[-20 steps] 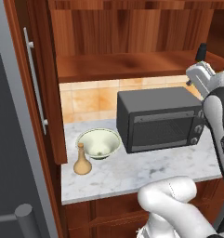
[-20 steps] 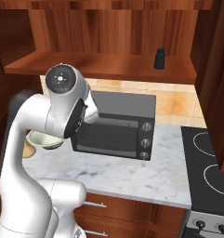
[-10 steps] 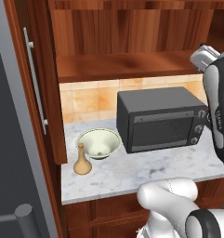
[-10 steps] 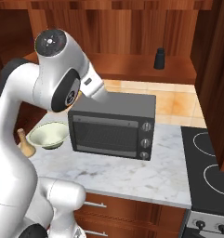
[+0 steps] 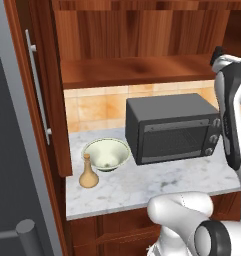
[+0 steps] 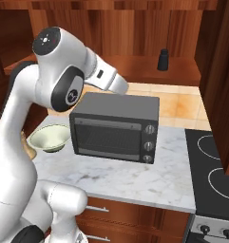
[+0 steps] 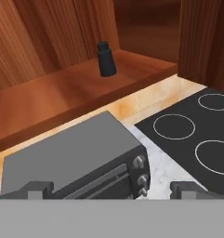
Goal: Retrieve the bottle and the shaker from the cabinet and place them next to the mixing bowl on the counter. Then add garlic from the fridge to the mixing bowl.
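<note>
The black shaker (image 7: 105,59) (image 6: 163,59) stands upright on the shelf of the open wood cabinet (image 7: 53,97) (image 5: 137,70). My gripper (image 7: 112,190) hovers above the microwave, some way short of the shaker and lower than it. It is open, its fingertips (image 7: 39,188) wide apart with nothing between them. On the marbled counter (image 5: 142,187), the tan bottle (image 5: 88,172) stands just left of the cream-green mixing bowl (image 5: 106,154) (image 6: 50,137). The grey fridge (image 5: 7,150) fills the left edge, shut as far as I can see. The garlic is out of view.
A black microwave (image 5: 172,130) (image 6: 116,126) takes up the counter right of the bowl, under the shelf. The black stove top (image 6: 213,166) (image 7: 192,130) lies to its right. The cabinet door (image 5: 47,100) with its silver bar handle stands open on the left.
The arm has swung up from in front of the microwave; the hand has risen and moved right, toward shelf height. Bottle, bowl and shaker have not moved.
</note>
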Robot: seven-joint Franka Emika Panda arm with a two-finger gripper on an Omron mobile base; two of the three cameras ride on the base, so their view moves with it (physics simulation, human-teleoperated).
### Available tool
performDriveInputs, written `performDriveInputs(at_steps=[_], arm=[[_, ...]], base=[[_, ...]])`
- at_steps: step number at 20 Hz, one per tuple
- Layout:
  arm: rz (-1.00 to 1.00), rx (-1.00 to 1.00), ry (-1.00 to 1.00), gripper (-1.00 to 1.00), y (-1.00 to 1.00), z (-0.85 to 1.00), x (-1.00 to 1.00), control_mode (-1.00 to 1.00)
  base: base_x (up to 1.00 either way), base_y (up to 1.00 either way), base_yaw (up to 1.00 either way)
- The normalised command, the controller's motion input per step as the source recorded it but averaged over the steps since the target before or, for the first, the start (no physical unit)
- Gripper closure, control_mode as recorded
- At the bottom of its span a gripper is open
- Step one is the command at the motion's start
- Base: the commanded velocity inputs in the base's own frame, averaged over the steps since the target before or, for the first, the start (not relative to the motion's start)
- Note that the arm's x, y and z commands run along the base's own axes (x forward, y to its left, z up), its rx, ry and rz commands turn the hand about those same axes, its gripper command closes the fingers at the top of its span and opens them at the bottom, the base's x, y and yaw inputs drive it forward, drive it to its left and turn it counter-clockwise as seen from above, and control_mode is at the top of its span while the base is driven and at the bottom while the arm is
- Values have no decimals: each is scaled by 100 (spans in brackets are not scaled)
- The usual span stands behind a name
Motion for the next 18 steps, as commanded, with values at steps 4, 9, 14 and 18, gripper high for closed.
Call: performDriveInputs(at_steps=[4, 9, 14, 18], arm=[[1, -3, -1, -100, -17, 0, 37, -100], [3, -2, 0, -100, 0, 1, 60, -100], [5, -9, 0, -100, -28, 4, 31, -100], [3, -9, 0, -100, -40, 0, 17, -100]], base=[[0, 0, 0], [0, 0, 0], [0, 0, 0], [0, 0, 0]])
